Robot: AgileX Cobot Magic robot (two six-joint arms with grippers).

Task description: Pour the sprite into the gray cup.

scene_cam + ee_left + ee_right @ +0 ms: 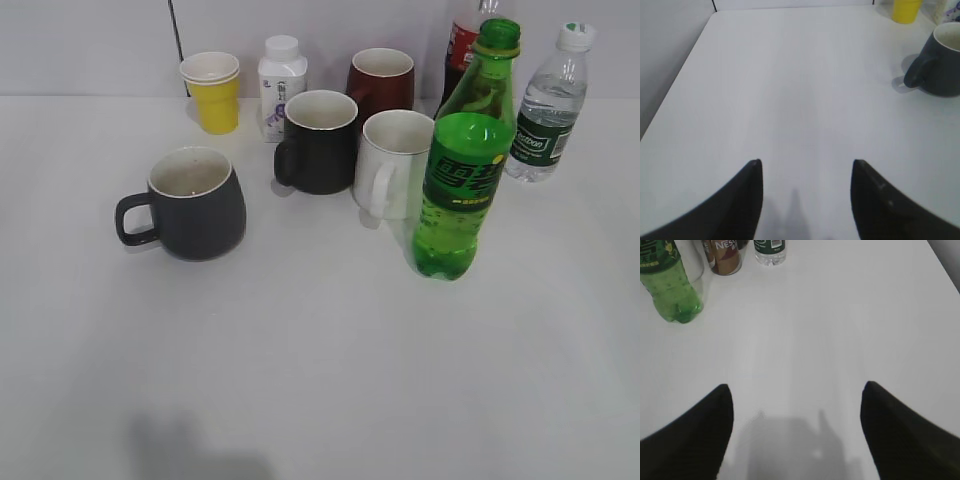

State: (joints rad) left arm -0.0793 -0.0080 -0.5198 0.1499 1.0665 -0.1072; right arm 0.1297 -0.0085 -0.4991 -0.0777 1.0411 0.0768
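The sprite (463,170), a tall green bottle with a green cap on, stands upright right of centre on the white table; its lower part shows at the top left of the right wrist view (667,285). The gray cup (193,203), empty with a cream inside, stands at the left with its handle to the left; it shows at the right edge of the left wrist view (939,62). My left gripper (806,165) is open and empty over bare table, well short of the cup. My right gripper (797,390) is open and empty, short of the bottle. Neither gripper shows in the exterior view.
Behind stand a black mug (319,141), a white mug (394,163), a dark red mug (381,80), a yellow paper cup (213,90), a small white bottle (281,86), a cola bottle (462,45) and a water bottle (548,105). A brown can (725,255) shows too.
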